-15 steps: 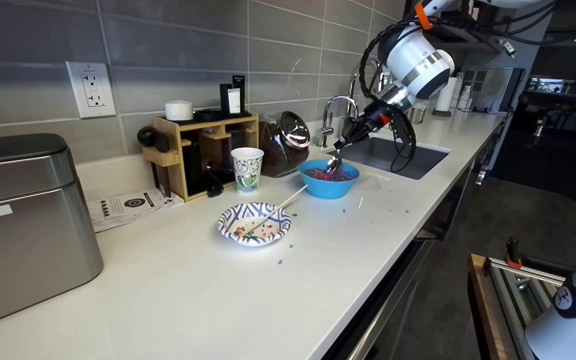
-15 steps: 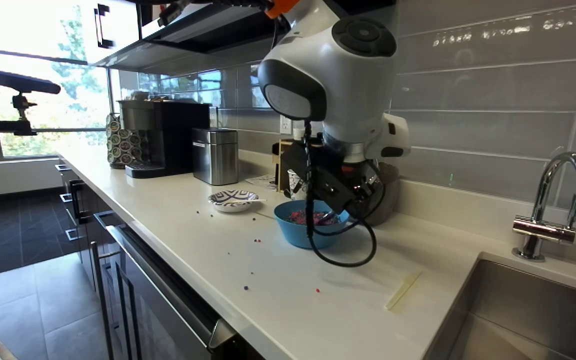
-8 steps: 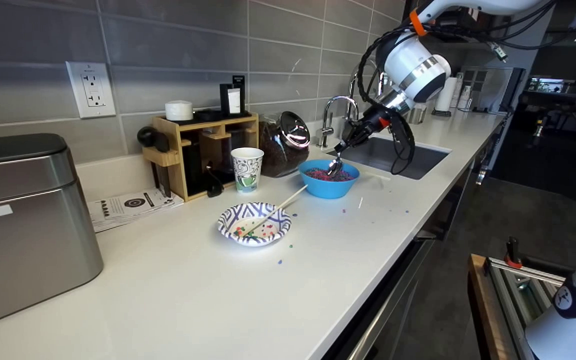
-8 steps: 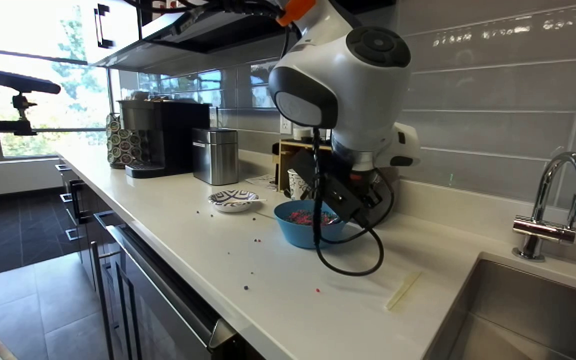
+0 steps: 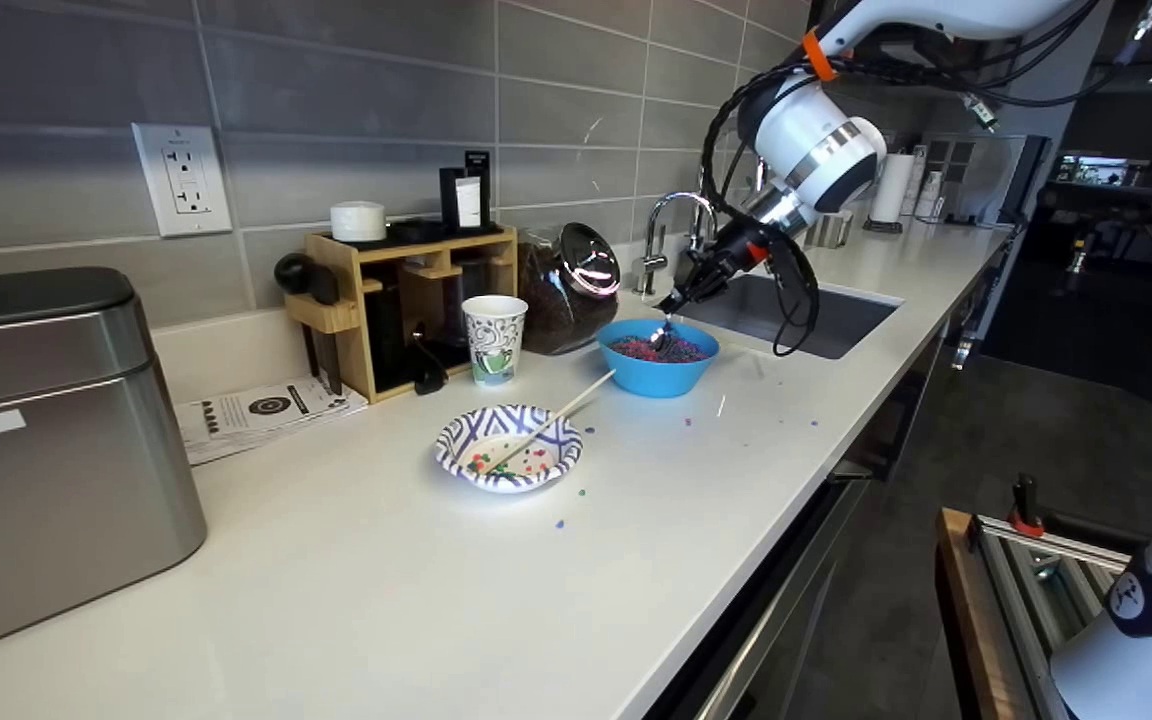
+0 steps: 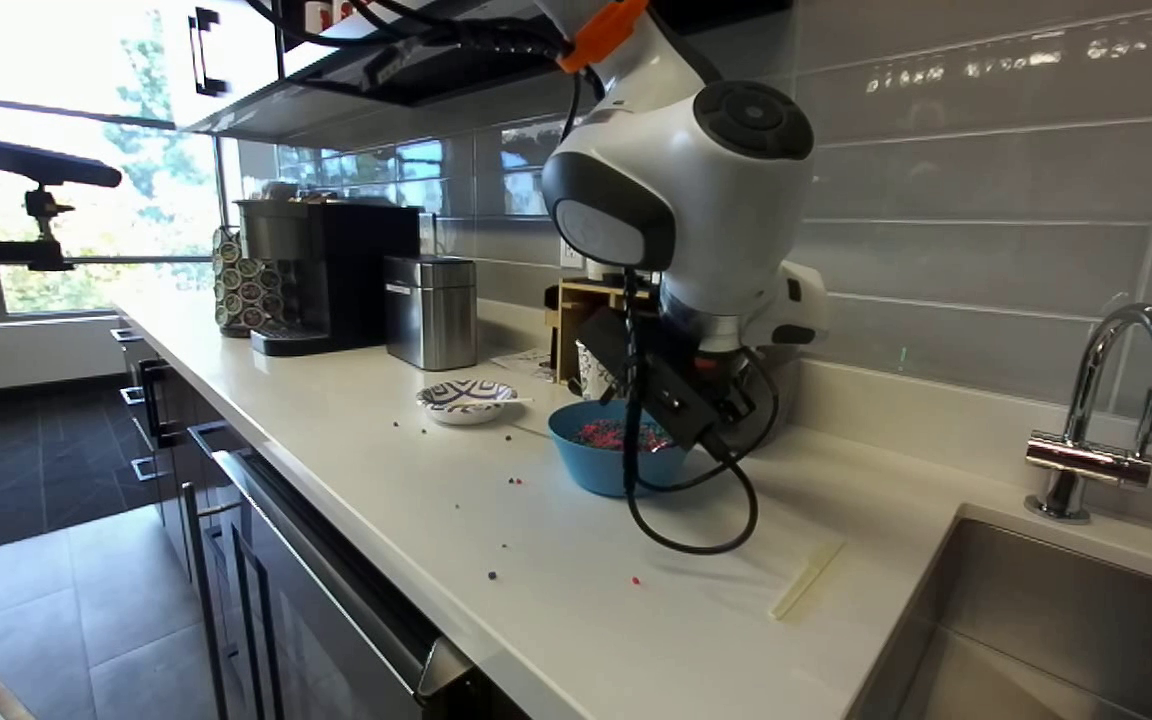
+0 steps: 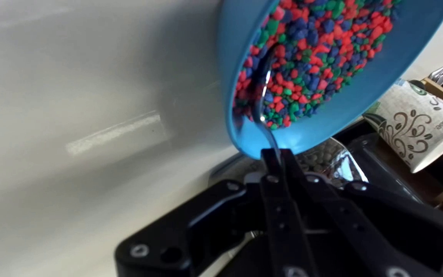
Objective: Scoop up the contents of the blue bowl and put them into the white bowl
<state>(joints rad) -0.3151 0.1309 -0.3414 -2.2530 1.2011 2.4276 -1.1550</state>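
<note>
The fingers (image 7: 273, 192) pinch the thin handle of a metal spoon (image 7: 259, 111). The spoon's head, tilted on its side, is down at the coloured bits (image 7: 321, 65) in the blue bowl (image 7: 367, 86), close to the left wall in the wrist view. The step in hand is, I judge, the scooping. To do it well, the head should be pushed under the bits, turned level, and only then raised slowly; the handle is thin and could twist in the fingers. A heaped load would likely spill on the bench (image 5: 386, 600), where some loose bits (image 5: 560, 523) lie.

The wrist view shows the grip and the single red, green and blue pieces, but nothing of the place where they should go. In an exterior view the white bowl (image 5: 481, 430) stands left of the blue one and nearer, with a few bits inside and a pale stick (image 5: 566, 408) leaning over its right rim. In an exterior view the arm (image 6: 666, 200) hides most of the spoon. How full the head is, I cannot tell from any view.
</note>
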